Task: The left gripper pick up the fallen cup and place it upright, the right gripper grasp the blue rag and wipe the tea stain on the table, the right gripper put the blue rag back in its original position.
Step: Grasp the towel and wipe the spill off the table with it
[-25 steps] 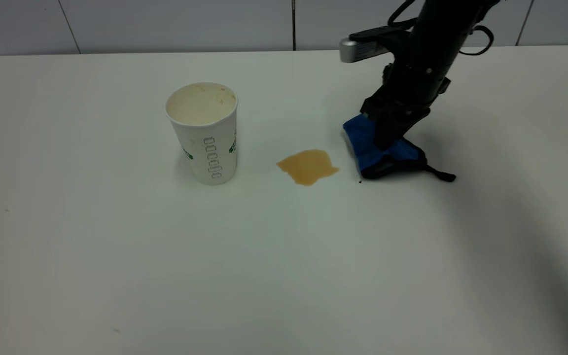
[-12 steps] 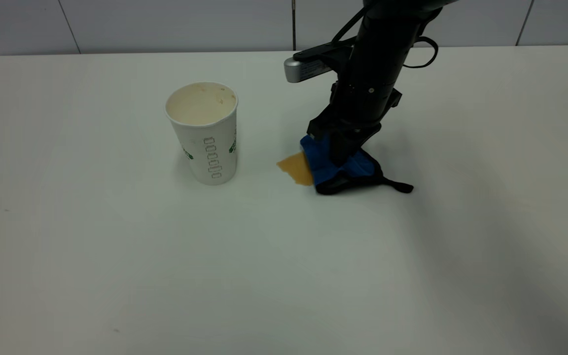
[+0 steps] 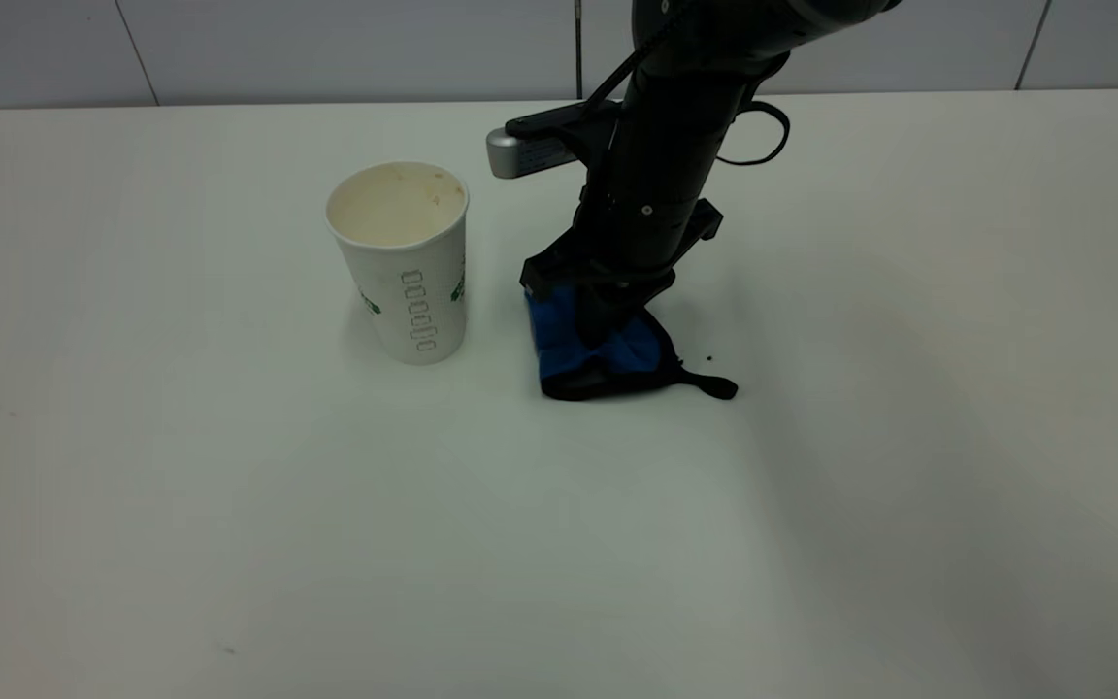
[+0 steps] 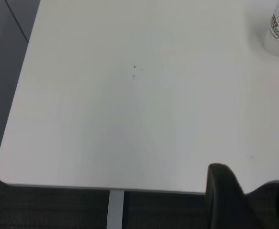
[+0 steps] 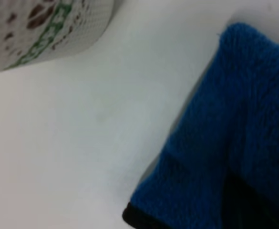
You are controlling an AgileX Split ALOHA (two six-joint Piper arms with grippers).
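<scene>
Right gripper (image 3: pixel 590 325): my arm leans down steeply from the far side, fingers clamped on the rag (image 3: pixel 598 351), pressing it flat on the table (image 3: pixel 229 505) just right of the upright cup (image 3: pixel 404 260). Stain hidden beneath.

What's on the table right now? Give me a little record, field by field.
cup: upright, empty, cream-stained inside
blue rag: pressed on the table right of the cup, apart from it
right gripper: shut on the rag, pushing down
tea stain: none visible; the rag covers that spot
left gripper: off by the table's edge, holding nothing
</scene>
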